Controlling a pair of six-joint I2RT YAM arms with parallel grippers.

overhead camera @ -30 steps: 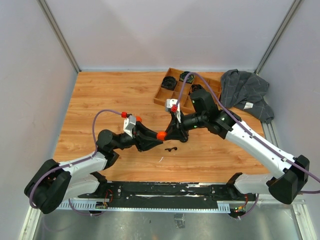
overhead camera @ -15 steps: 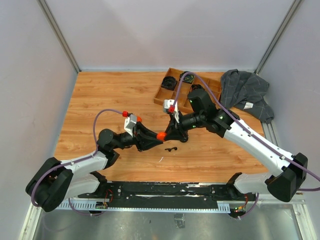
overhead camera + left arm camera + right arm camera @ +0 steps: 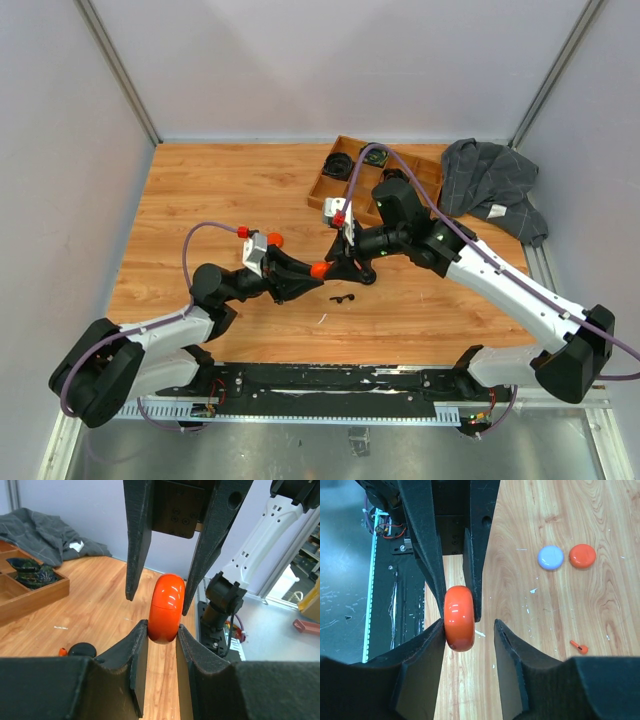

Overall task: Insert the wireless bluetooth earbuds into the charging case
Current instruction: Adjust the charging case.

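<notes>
My left gripper (image 3: 162, 630) is shut on a round orange charging case (image 3: 167, 608), held on edge above the table; the case lid is closed. In the top view the case (image 3: 318, 269) sits between both grippers. My right gripper (image 3: 469, 625) is open and straddles the same case (image 3: 459, 618): one finger touches it, the other stands apart. Two black earbuds lie on the table just in front. An orange earbud (image 3: 579, 647) lies on the wood. A lilac round case (image 3: 550, 557) and a second orange round case (image 3: 582, 555) lie side by side.
A wooden compartment tray (image 3: 322, 197) stands at the back right with coiled black cables (image 3: 338, 165) in it. A grey cloth (image 3: 490, 185) lies at its right. A black rail (image 3: 330, 378) runs along the near edge.
Both grippers and the orange case between them have shifted slightly to the left. The black earbuds on the table have not moved.
</notes>
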